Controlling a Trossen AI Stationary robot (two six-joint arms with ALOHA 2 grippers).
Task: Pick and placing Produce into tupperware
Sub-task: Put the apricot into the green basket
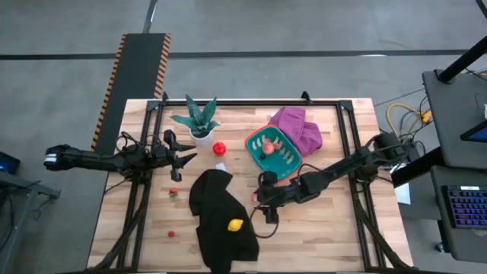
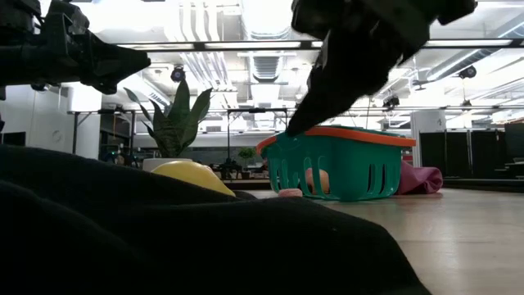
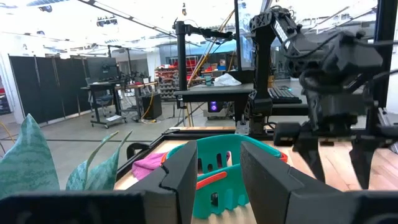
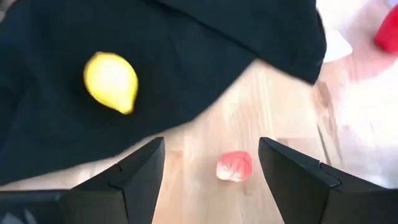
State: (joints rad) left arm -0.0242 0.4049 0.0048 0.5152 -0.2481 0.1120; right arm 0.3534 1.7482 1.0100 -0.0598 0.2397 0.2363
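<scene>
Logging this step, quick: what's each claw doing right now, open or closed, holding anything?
Left claw: partly open, empty, beside the potted plant.
Right claw: open, empty, above the pink produce piece.

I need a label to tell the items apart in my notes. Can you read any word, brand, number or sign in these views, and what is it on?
None can be read.
The teal container, the yellow toy lemon and the pink toy fruit carry no print.
The keyboard beside the table: keys too small to read.
The room's shelves and desks in the left wrist view: too blurred to read.
</scene>
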